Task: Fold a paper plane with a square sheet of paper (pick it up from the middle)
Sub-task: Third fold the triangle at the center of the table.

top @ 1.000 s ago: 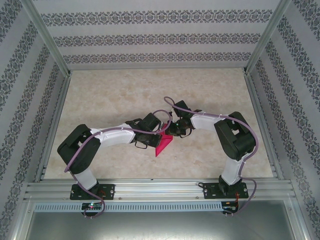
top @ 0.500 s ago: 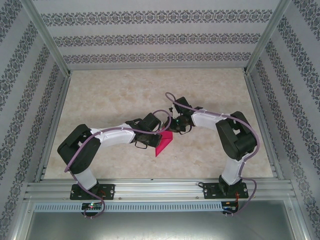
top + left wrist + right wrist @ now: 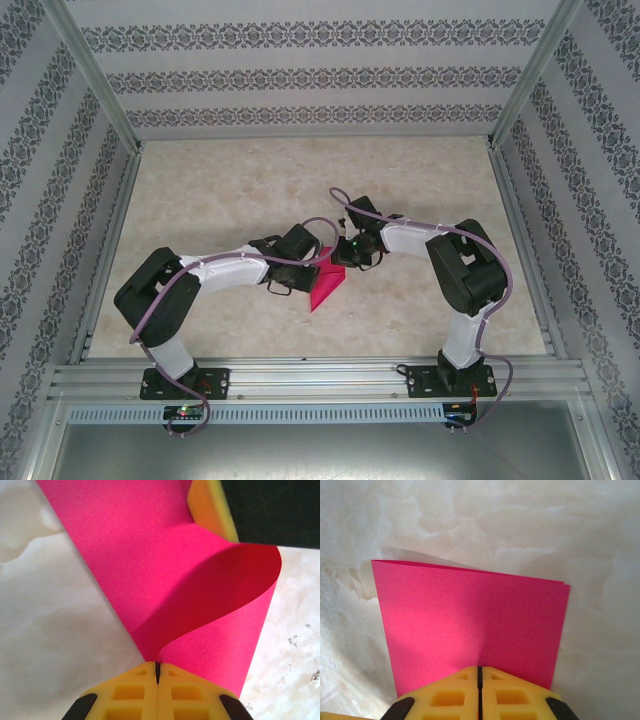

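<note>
Grey floral wallpaper (image 3: 300, 80) in bands closed 3 sides of the table (image 3: 220, 190), whose top was pale and marble-like, with aluminium rails (image 3: 320, 375) along its near edge. Over the table's middle, slightly toward that near edge, sat the square sheet of paper (image 3: 325, 287), bright magenta, caught between my 2 grippers. My left gripper (image 3: 316, 266) was clenched on 1 edge of it and my right gripper (image 3: 345, 258) was clamped on another, each with only paper between its pressed fingertips. From above, the sheet read as a small pointed wedge; whether its tip touched the table I could not tell. My left wrist camera showed the sheet (image 3: 165, 570) curling out of my left gripper (image 3: 157, 667) in a loose, uncreased loop toward a yellow pad (image 3: 210, 510) of my right gripper. My right wrist camera showed the sheet (image 3: 470, 620) as 2 flat layers, edges nearly matched, above the table (image 3: 520, 520).
</note>
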{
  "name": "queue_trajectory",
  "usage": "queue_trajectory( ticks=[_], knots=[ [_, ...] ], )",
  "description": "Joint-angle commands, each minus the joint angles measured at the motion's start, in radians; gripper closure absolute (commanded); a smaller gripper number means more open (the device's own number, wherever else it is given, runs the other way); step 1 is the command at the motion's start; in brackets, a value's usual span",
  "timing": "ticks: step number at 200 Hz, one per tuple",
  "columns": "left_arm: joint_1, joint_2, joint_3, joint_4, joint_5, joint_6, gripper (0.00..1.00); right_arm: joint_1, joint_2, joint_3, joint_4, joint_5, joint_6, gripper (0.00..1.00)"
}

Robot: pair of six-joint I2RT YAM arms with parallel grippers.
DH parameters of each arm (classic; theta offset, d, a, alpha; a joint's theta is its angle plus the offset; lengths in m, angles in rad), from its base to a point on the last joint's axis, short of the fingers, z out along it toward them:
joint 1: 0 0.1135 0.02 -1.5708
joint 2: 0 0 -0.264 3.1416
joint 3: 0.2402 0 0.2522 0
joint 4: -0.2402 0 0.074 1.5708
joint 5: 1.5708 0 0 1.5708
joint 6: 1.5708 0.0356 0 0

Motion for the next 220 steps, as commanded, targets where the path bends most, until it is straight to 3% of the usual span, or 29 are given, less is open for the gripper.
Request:
queue_trajectory(
  ticks=[1,67,220],
  knots=[
    [0.015,0.016,0.025,-0.039,-0.023,-0.017,1.00,0.001,0.027,-0.005,-0.044,0.045,-0.019,0.91],
    [0.015,0.039,0.035,-0.012,0.026,0.002,1.00,0.003,0.027,-0.010,-0.039,0.043,-0.012,0.91],
    [0.015,0.074,0.025,-0.001,0.021,-0.007,1.00,0.011,0.024,-0.010,-0.035,0.043,-0.001,0.90]
  ],
)
